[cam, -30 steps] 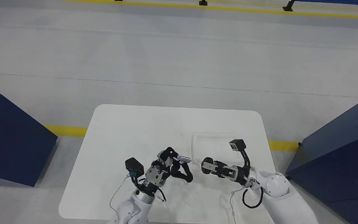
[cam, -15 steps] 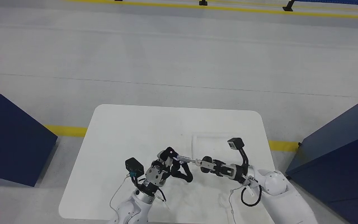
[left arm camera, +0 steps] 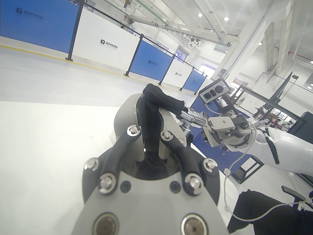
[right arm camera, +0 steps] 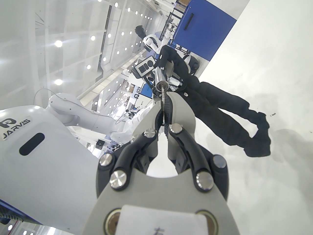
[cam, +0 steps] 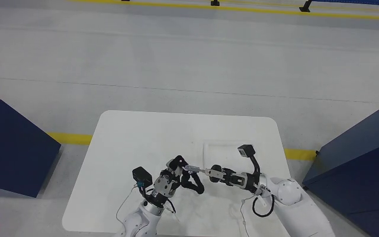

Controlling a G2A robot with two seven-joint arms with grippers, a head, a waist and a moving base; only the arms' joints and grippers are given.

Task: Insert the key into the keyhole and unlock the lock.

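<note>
Between the two pincers, above the white table [cam: 118,148], the silver lock [right arm camera: 159,75] and the key [right arm camera: 163,93] meet end to end. The right pincer [right arm camera: 164,101] has its two fingers pinched together on the flat key, which juts straight out past the fingertips. The key's far end touches the middle of the lock's round face, at the keyhole [right arm camera: 162,85], though how deep it sits cannot be told. The lock lies just beyond the right pincer's tips, in line with them, its cylindrical body pointing back along the key. The left pincer [cam: 185,170], its fingers [left arm camera: 159,103] bare, is clamped on the lock's black fabric-covered chain, beside the metal body, the sleeved chain bending over from the fingers to the metal. In the top view the two pincers face each other tip to tip, nearly touching, with lock and key bridging the small gap between them.
</note>
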